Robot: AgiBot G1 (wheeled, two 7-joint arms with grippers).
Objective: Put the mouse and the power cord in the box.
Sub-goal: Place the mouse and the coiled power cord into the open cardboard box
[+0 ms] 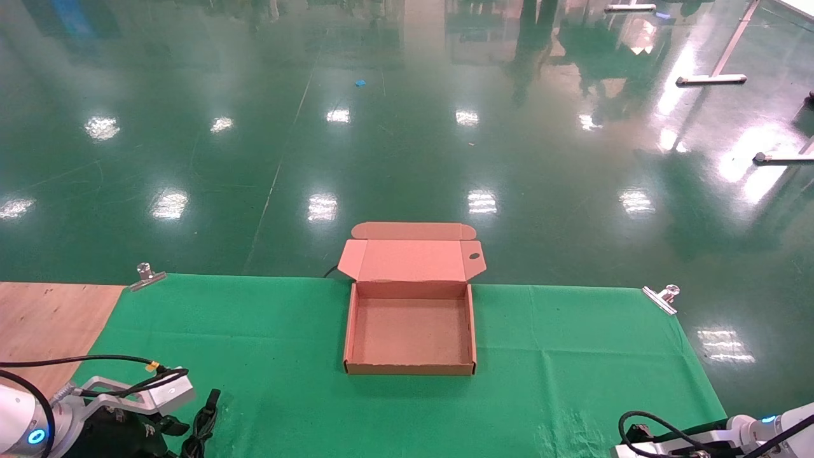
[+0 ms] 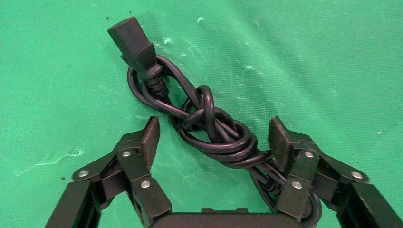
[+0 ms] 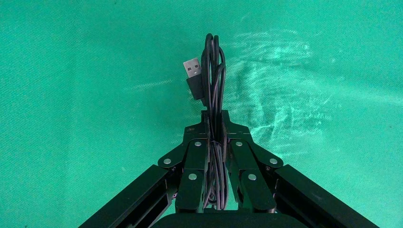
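A green cloth [image 1: 572, 356] clipped by metal clamps [image 1: 661, 298] covers the wooden table [image 1: 44, 318].

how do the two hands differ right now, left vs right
The left hand is open, its pads either side of the coiled power cord on the green cloth; the right hand is shut on the mouse cable, USB plug jutting out. Both sit low at the table's near edge.

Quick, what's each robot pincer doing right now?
Left pincer: open, straddling the power cord.
Right pincer: closed on the mouse cable; the mouse itself is hidden.
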